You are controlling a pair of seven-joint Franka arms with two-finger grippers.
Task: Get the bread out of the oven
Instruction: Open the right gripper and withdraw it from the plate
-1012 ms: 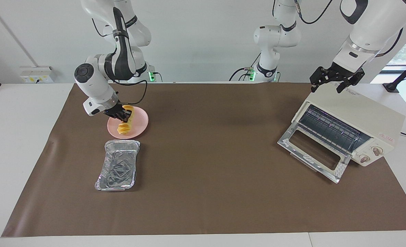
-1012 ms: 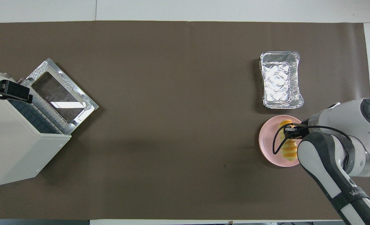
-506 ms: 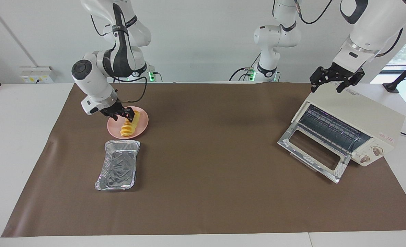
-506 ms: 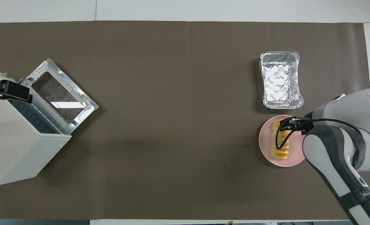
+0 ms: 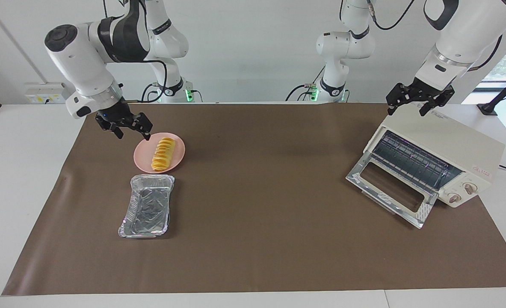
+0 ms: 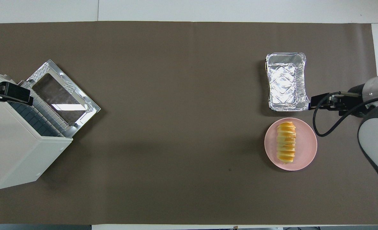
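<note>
The bread (image 5: 163,153) (image 6: 286,142), a golden ridged loaf, lies flat on a round pink plate (image 5: 178,160) (image 6: 308,151) with nothing gripping it. My right gripper (image 5: 132,134) (image 6: 311,105) hangs open and empty above the mat, just off the plate's rim toward the right arm's end of the table. The cream-white oven (image 5: 449,145) (image 6: 13,150) stands at the left arm's end with its glass door (image 5: 389,192) (image 6: 62,95) dropped open and a bare wire rack showing. My left gripper (image 5: 406,112) (image 6: 27,97) waits open over the oven's top edge.
A crinkled silver foil tray (image 5: 146,206) (image 6: 286,82) sits beside the plate, farther from the robots. A brown mat (image 5: 261,205) covers the table between the plate and the oven.
My right gripper let go of the bread, opened, and rose off the plate toward its own end of the table. The bread settled flat on the plate. The left arm stayed still.
</note>
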